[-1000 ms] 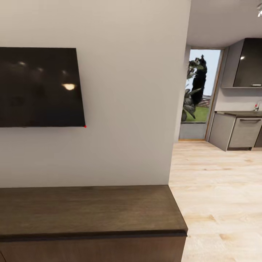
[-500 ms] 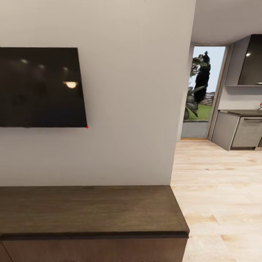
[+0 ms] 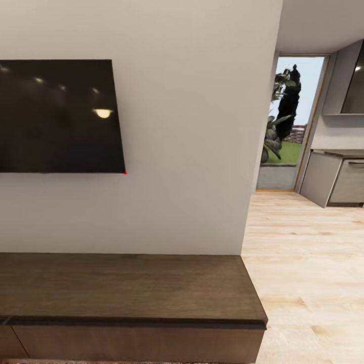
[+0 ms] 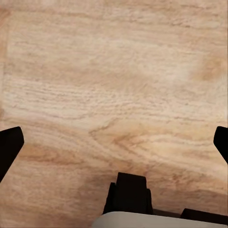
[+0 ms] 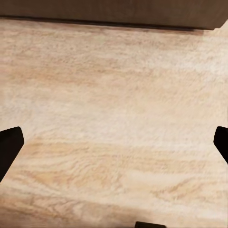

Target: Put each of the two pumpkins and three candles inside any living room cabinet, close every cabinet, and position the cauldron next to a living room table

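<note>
The cabinet (image 3: pixel 126 288) sits low and near in my head view, a long dark-brown wood unit with a flat bare top, set against a pale wall. Its right end stops where the wall ends, and its front face shows as a closed brown panel along the near edge. Above it on the wall hangs a black television (image 3: pixel 58 116), at the left, with ceiling lights mirrored in its screen.

To the right of the cabinet, light wood floor (image 3: pixel 308 263) runs away toward a far doorway (image 3: pixel 290 121) with greenery outside. At the far right stand grey kitchen units (image 3: pixel 338 174).

My left gripper (image 4: pixel 114 142) points down at the wood floor; its two dark fingertips (image 4: pixel 9 147) stand wide apart at opposite edges of that wrist view, nothing between them. My right gripper (image 5: pixel 114 142) is likewise spread wide and empty over the floor, with its dark fingertips (image 5: pixel 9 145) at the edges of that view. In the right wrist view a dark brown strip, the foot of the cabinet (image 5: pixel 114 12), lies beyond the floorboards.
</note>
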